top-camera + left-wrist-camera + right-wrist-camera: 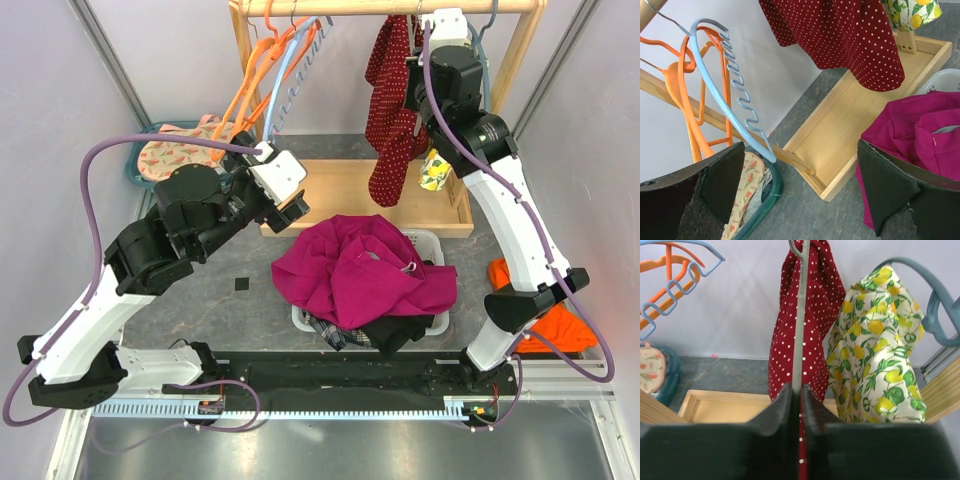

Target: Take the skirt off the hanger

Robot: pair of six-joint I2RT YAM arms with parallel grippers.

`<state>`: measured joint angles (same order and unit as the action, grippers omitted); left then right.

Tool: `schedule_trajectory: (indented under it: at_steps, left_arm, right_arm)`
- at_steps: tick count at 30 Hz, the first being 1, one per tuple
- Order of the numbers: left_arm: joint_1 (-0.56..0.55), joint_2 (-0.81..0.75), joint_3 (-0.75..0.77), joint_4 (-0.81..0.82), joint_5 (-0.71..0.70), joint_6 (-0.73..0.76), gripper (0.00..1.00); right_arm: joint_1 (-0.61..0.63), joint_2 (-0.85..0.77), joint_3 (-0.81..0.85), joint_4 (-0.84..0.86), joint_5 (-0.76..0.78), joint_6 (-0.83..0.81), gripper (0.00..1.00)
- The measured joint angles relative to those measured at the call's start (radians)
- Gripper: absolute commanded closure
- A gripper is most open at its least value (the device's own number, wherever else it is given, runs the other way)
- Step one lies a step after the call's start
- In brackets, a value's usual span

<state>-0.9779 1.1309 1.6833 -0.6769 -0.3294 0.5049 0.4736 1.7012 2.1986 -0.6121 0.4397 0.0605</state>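
While right claw pinches the hanger wire, left claw gaping empty, the skirt below the hanger looks light, limp: grasp bunched cloth.

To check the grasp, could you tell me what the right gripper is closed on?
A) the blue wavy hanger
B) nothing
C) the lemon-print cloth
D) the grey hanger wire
D: in the right wrist view the right gripper pinches the grey hanger wire, with the red dotted skirt behind it.
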Motion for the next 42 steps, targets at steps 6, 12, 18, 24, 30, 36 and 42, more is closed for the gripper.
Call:
schedule_trajectory:
  at_steps: [6,12,18,24,30,36,42]
  left_arm:
    - [0.003,-0.005,-0.011,0.002,0.0,0.0,0.0]
    - [0.007,-0.004,-0.015,0.003,0.0,0.0,0.0]
    - [0.02,-0.004,-0.026,0.01,0.0,0.0,0.0]
    - [0.03,0.007,-0.05,0.034,0.0,0.0,0.01]
    - [0.03,0.074,-0.028,0.059,0.045,-0.024,0.01]
    - [0.031,0.187,0.028,0.091,0.143,-0.128,0.01]
    - [0.112,0.292,0.064,0.086,0.378,-0.263,0.0]
  right_arm:
    - [0.0,0.0,0.002,-0.003,-0.009,0.018,1.0]
    - [0.0,0.0,0.002,0.023,-0.016,0.026,1.0]
    - [0.0,-0.042,-0.039,0.09,-0.034,0.046,1.0]
    - [-0.001,-0.219,-0.182,0.102,-0.097,0.109,1.0]
    - [-0.001,-0.482,-0.422,0.021,-0.25,0.221,1.0]
    - [0.0,-0.644,-0.472,-0.128,-0.413,0.277,1.0]
    - [0.0,-0.678,-0.365,-0.246,-0.511,0.285,1.0]
